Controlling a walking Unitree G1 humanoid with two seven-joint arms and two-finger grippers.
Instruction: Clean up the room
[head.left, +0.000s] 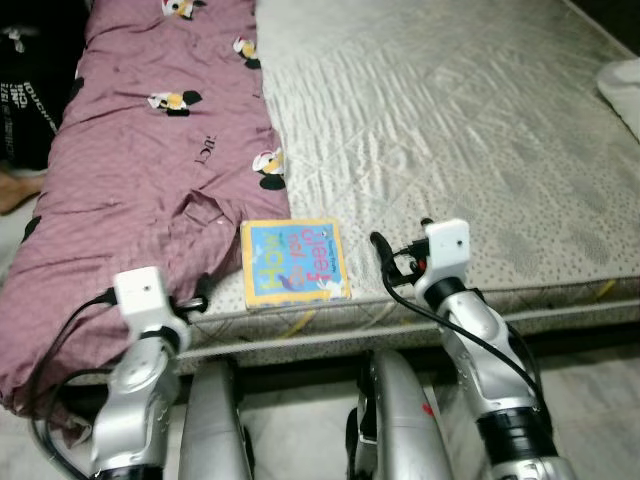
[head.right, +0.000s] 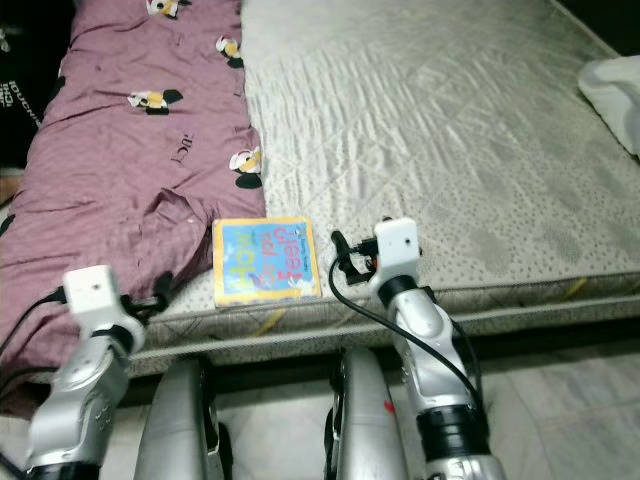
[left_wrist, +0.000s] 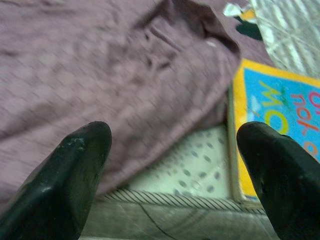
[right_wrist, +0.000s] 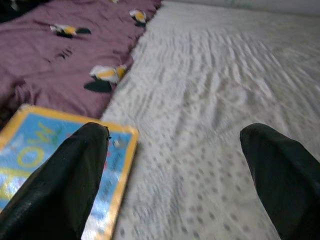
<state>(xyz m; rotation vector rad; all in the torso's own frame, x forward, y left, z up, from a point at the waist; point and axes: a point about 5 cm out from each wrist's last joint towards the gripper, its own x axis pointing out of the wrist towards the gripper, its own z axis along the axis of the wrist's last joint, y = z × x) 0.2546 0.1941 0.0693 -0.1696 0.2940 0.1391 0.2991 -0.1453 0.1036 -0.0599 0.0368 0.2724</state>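
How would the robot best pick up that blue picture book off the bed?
The book lies flat near the mattress front edge, its right side clear of the purple blanket. Probably best: the open right gripper pinches that right edge, coming in from the right.

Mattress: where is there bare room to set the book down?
Bare mattress runs from the book across to the white cloth at the far right edge. The left side is crowded: the purple blanket covers it, touching the book.

A pale quilted bed (head.left: 450, 130) carries a mauve blanket (head.left: 150, 170) at 10 o'clock and a blue book (head.left: 293, 263) at 6, touching.
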